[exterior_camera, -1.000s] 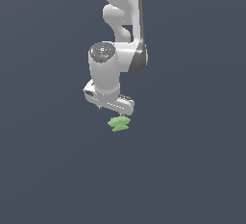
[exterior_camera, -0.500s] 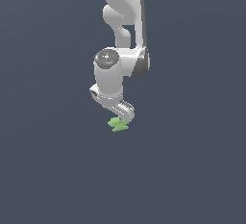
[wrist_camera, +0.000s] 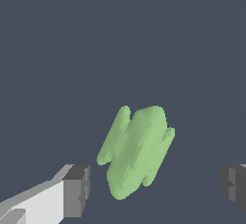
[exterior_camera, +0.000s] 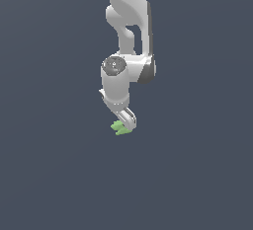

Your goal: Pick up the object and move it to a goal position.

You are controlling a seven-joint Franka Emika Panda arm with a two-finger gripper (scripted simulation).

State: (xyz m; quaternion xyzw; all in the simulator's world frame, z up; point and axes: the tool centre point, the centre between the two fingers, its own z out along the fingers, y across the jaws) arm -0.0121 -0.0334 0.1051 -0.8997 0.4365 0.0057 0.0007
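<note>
The object [wrist_camera: 136, 150] is a small light-green lumpy piece with leaf-like lobes, lying on the dark floor. In the wrist view it sits between my two dark fingertips [wrist_camera: 77, 191], with clear gaps on both sides. My gripper [wrist_camera: 156, 187] is open and touches nothing. In the exterior view the white arm reaches down from above and the gripper [exterior_camera: 127, 123] hangs low over the object [exterior_camera: 120, 128], whose green edge shows just below and to the exterior view's left of the fingers; the rest is hidden.
A plain dark grey floor [exterior_camera: 197, 174] fills both views around the arm. No other objects or edges show.
The arm has come down and swung its wrist around. The gripper now sits lower, right over the object, hiding more of it. The object has not moved.
</note>
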